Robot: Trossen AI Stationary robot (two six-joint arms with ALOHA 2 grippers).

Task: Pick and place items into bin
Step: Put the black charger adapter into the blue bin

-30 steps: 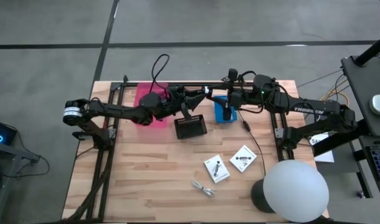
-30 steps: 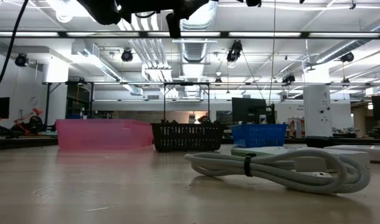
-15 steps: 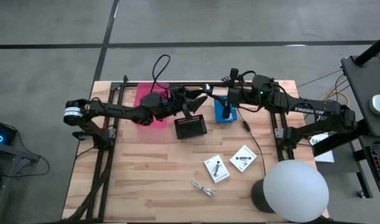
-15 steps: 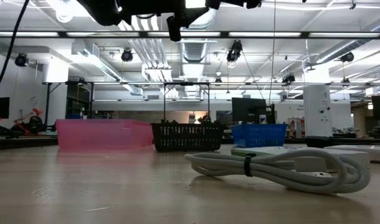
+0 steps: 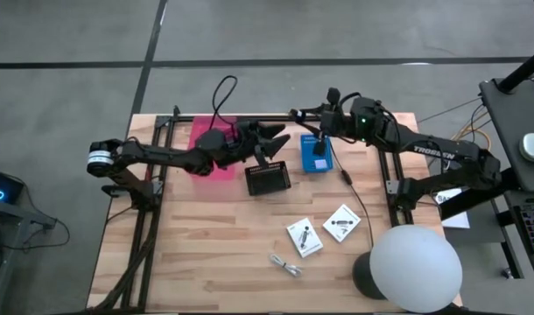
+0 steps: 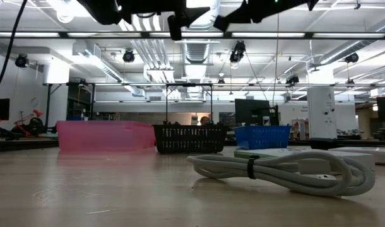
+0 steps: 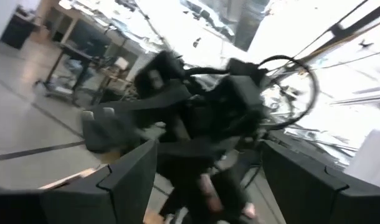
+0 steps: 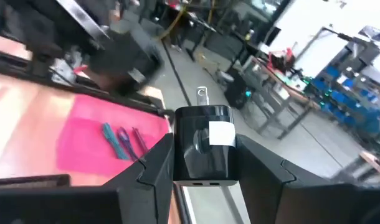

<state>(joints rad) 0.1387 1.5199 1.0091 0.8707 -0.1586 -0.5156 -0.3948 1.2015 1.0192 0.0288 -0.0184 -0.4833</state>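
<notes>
Items: black charger block (image 8: 202,144) pinched in right jaws (image 8: 202,163), near counter's far edge
Left jaws (image 5: 280,140): spread, empty, over black basket (image 5: 268,178)
Risk: block may slip from the narrow pinch, missing blue bin (image 5: 316,154)

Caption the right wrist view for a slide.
Right hand grips a black charger block, with the pink plastic bin holding pen-like sticks off to the side.

Pink bin (image 5: 212,140), black mesh basket (image 5: 268,179), blue basket (image 5: 316,156), white packets (image 5: 341,222)
</notes>
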